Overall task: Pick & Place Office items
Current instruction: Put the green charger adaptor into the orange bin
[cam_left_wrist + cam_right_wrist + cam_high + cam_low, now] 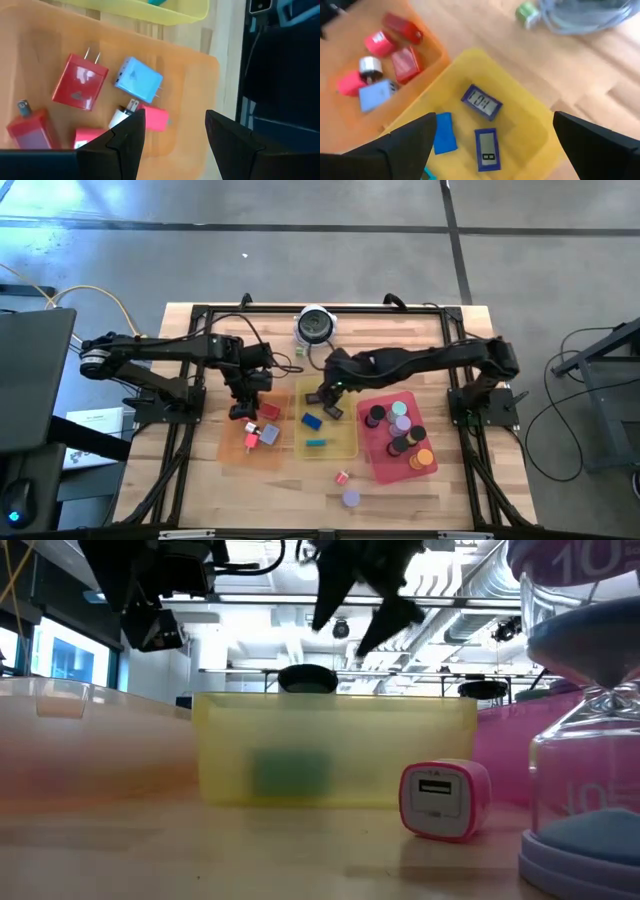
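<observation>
From above we see three translucent trays side by side on the wooden surface. The left claw hovers half open over the orange tray, above red, pink and pale blue plug adapters. The right claw hangs wide open over the yellow tray, which holds blue digital timers. The red tray holds sand timers.
</observation>
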Controlling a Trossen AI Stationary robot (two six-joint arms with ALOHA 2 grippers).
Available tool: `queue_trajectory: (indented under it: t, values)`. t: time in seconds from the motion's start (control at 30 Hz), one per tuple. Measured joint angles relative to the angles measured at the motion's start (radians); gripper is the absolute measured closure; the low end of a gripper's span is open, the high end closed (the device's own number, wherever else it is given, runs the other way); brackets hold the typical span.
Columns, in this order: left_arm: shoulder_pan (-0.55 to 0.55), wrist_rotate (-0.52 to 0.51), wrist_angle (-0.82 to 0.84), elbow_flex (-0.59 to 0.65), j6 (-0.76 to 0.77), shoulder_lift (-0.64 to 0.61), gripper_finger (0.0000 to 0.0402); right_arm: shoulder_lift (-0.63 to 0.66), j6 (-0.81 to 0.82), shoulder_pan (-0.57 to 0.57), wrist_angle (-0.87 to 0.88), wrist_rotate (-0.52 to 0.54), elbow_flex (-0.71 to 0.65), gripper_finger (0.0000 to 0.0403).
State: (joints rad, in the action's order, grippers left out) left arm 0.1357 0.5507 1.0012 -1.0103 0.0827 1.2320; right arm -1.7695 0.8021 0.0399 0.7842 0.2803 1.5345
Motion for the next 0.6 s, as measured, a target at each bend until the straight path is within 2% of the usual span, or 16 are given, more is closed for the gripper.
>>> queue_trajectory:
  t: [0.1, 0.2, 0.33, 0.47, 0.6]
  values:
    - [-0.016, -0.023, -0.007, 0.000, 0.026, 0.000, 0.0201, 0.045, -0.009, 0.015, 0.040, 0.052, 0.000, 0.0014]
    - [-0.024, -0.088, -0.020, 0.000, 0.026, 0.000, 0.0201, 0.086, -0.008, 0.029, 0.109, 0.078, 0.000, 0.0014]
    - [-0.023, -0.229, -0.017, 0.000, 0.029, 0.000, 0.0201, 0.129, 0.036, 0.047, 0.224, 0.116, 0.001, 0.0014]
    - [0.005, -0.362, -0.020, -0.017, -0.106, -0.015, 0.0201, 0.134, 0.103, 0.080, 0.374, 0.161, 0.000, 0.0014]
    - [0.033, -0.586, -0.146, -0.020, -0.209, -0.026, 0.0201, 0.143, 0.217, 0.120, 0.505, 0.173, 0.000, 0.0014]
